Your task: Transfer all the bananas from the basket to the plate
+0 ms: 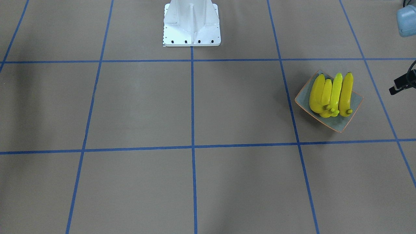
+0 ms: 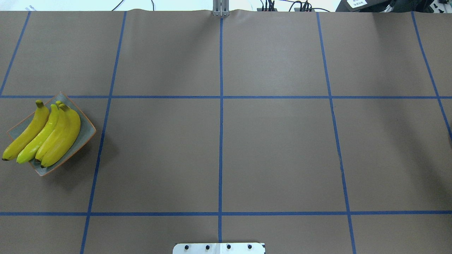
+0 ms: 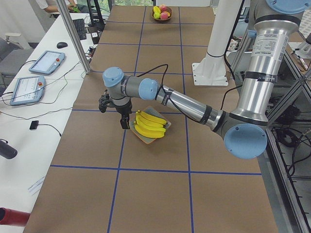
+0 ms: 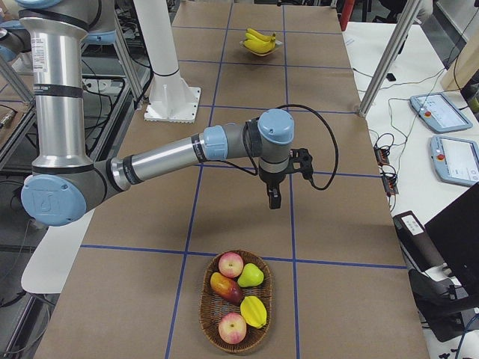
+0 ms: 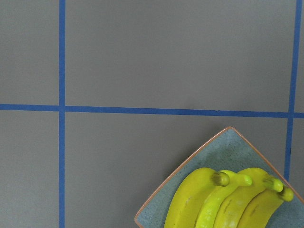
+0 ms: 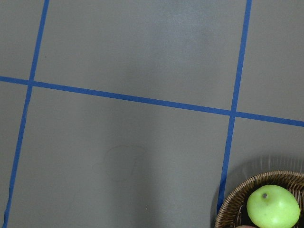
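Observation:
Several yellow bananas (image 1: pixel 331 94) lie side by side on the square grey-green plate (image 1: pixel 345 123) with its orange rim. They also show in the overhead view (image 2: pixel 46 134) on the plate (image 2: pixel 87 129) at the far left, and in the left wrist view (image 5: pixel 223 202). My left gripper (image 3: pixel 125 122) points down just beside the plate (image 3: pixel 140 137); I cannot tell whether it is open or shut. My right gripper (image 4: pixel 274 199) hangs above bare table, a little beyond the wicker basket (image 4: pixel 206 299); I cannot tell its state. No banana shows in the basket.
The basket holds apples, a green fruit (image 6: pixel 273 206) and a yellow fruit. The white robot pedestal (image 1: pixel 191 24) stands at mid table. Tablets (image 3: pixel 46 61) and cables lie on the side bench. A metal post (image 4: pixel 382 63) stands at the table edge.

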You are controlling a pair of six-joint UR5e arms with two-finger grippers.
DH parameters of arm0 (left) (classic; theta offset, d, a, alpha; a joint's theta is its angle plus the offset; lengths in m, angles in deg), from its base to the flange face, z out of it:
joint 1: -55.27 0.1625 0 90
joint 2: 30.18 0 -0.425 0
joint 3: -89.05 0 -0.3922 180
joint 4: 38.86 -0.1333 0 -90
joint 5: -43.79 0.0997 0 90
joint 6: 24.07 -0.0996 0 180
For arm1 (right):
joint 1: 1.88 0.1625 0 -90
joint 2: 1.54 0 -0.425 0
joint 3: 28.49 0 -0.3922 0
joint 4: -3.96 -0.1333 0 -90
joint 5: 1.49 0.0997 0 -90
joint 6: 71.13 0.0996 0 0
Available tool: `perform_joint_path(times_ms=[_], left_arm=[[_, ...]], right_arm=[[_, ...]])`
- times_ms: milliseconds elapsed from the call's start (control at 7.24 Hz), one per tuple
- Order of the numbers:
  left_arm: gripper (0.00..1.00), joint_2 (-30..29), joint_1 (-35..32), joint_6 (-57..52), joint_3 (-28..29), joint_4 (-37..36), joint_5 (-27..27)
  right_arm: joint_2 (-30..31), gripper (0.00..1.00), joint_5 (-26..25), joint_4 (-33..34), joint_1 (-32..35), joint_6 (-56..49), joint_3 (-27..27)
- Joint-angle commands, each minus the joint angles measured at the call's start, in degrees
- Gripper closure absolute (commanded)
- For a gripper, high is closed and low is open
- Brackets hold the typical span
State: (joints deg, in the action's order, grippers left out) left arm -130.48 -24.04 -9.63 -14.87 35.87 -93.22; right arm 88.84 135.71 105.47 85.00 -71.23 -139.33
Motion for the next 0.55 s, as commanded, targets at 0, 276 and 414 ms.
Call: perform_joint_path(times_ms=[0,276,414], left_arm=[[0.0,0.37,0.11,-0.2,-1.72,-0.11,0.07],[0.0,1.16,0.29,-0.11,-3.13,-0.02,0.07],[0.0,1.16,0.29,-0.11,-3.39,0.07,-0.02]], right_arm=[[-1.17,0.0,1.31,0.26,-0.04,0.62,-2.6],[-1.0,0.0,1.14,0.0,-0.04,0.63,-1.22],[-0.91,0.0,1.14,0.0,-0.04,0.63,-1.04]])
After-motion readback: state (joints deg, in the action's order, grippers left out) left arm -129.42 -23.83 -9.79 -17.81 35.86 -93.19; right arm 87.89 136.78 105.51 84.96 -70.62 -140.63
